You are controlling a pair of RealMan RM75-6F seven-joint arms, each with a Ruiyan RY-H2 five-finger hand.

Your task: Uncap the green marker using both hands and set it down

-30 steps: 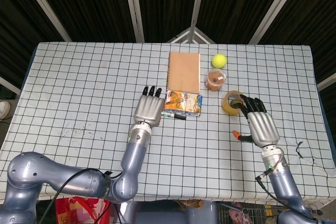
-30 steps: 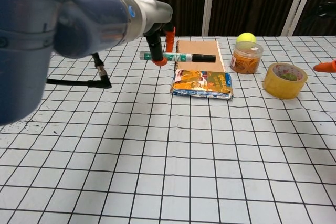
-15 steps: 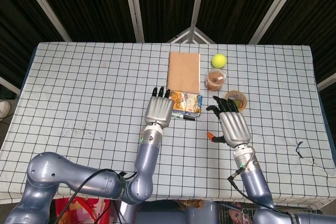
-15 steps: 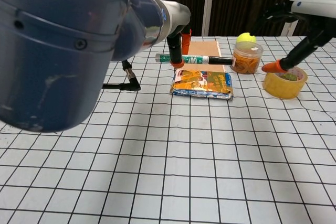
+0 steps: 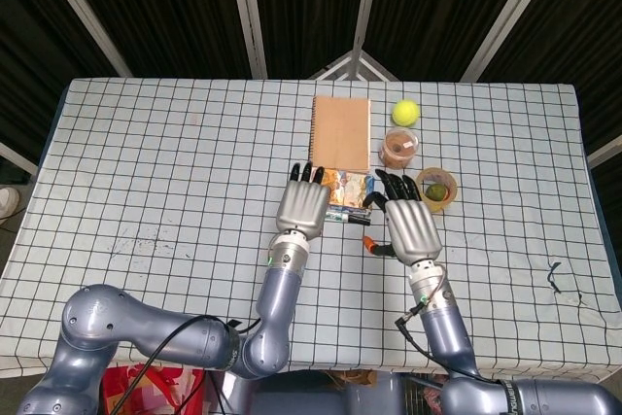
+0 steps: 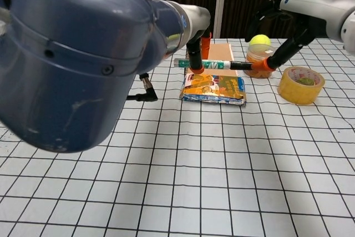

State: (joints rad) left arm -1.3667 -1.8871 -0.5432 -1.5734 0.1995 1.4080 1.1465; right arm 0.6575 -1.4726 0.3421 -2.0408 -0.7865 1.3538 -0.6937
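While the left hand (image 6: 195, 48) pinches the green marker (image 6: 205, 64) by its barrel and holds it level in the air, the right hand (image 6: 288, 26) has swung in from the right side of the table and now has an orange-tipped finger (image 6: 269, 64) at the marker's black cap (image 6: 242, 66). From the chest view I cannot tell whether that finger merely touches the cap or already grips it; the rest of the right hand's fingers look spread and hold nothing. A second ago this hand was over by the roll of yellow tape (image 6: 301, 85), well apart from the marker, and the left hand has carried the marker rightward to meet it.

Below the marker lies a colourful snack packet (image 6: 213, 89), with a brown spiral notebook (image 5: 341, 132) behind it toward the far edge, then a small jar (image 6: 259, 62) and a tennis ball (image 6: 259, 40) farther right.

By my reckoning the two hands have just met, so closing on the cap and pulling comes next.
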